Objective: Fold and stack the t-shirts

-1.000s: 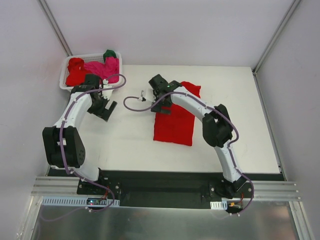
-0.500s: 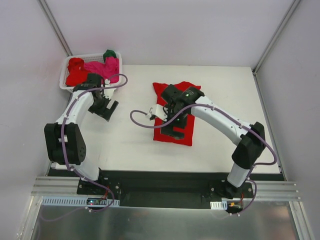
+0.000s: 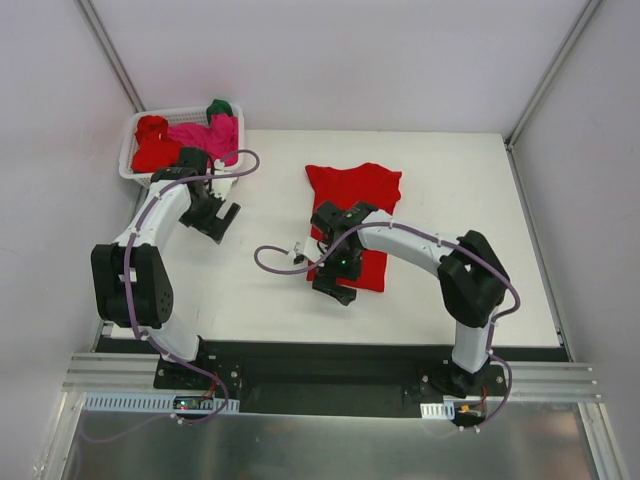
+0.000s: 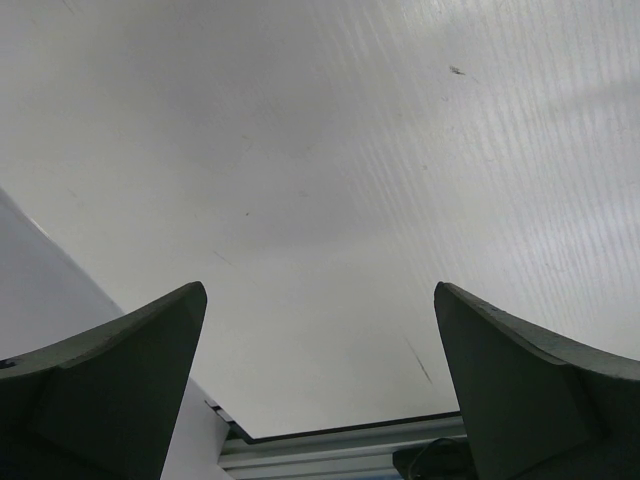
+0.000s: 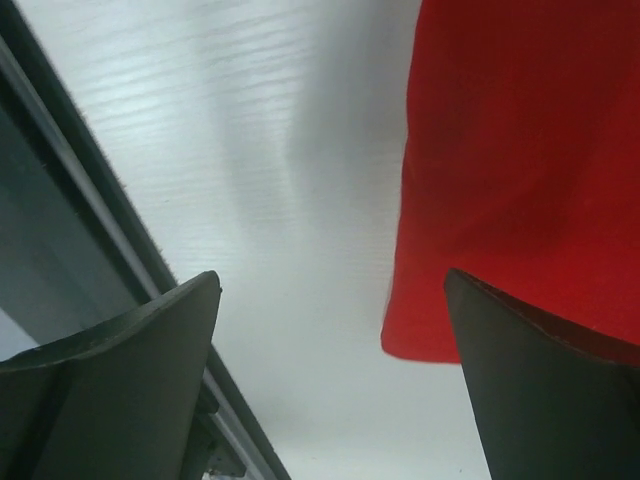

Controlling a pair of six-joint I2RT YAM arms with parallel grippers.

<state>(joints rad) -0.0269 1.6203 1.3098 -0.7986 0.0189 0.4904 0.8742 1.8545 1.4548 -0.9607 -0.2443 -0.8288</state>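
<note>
Jaws: both pairs spread wide, nothing gripped | right gripper [image 3: 335,282]: held over near-left corner of red t-shirt [image 3: 356,188], laid on table [image 3: 460,230], partly hidden by right arm | left gripper [image 3: 214,222]: over bare table beside basket [image 3: 127,160] | heaped t-shirts [image 3: 190,135]: kept in basket.

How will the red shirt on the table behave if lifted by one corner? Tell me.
Probably floppy: the red shirt lies flat and thin, so it would likely drape from that corner. Thin cloth, so likely light. Pushed, it may bunch on the table.
</note>
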